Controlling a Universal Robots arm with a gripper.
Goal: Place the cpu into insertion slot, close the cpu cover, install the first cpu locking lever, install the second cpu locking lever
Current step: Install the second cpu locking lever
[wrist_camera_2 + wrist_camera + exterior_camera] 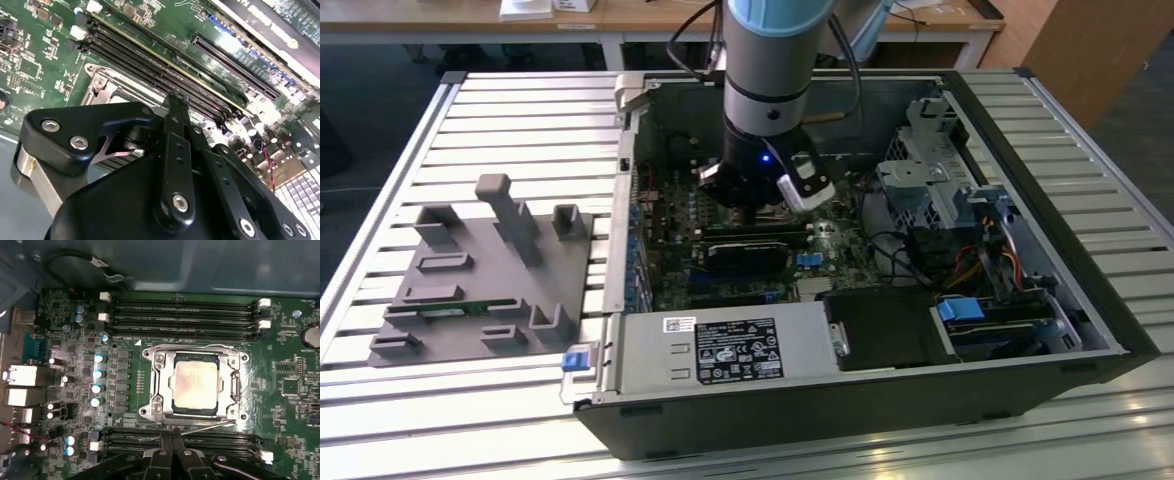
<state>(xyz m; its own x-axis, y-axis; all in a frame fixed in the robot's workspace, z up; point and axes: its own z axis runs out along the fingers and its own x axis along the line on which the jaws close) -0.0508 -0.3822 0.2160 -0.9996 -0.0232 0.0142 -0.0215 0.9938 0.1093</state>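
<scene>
In the first wrist view the cpu (195, 385), a pale silver square, lies in the socket on the green motherboard. The cpu cover (165, 367), a shiny metal frame, lies flat around it. One thin wire lever (190, 346) runs along the socket's far edge. A second lever (210, 426) lies slightly slanted along the near edge, close to my fingertips. My gripper (172, 446) is shut with its black fingers together, just beside the socket's near edge. In the exterior view the gripper (747, 205) reaches down inside the open computer case. A corner of the socket frame (100, 82) shows in the second wrist view beyond the gripper (172, 100).
Rows of black memory slots (185, 307) flank the socket on both sides. A black card (747, 255), the power supply (720, 350) and a drive cage (941, 170) crowd the case. A grey fixture (480, 270) stands on the slatted table at the exterior view's left.
</scene>
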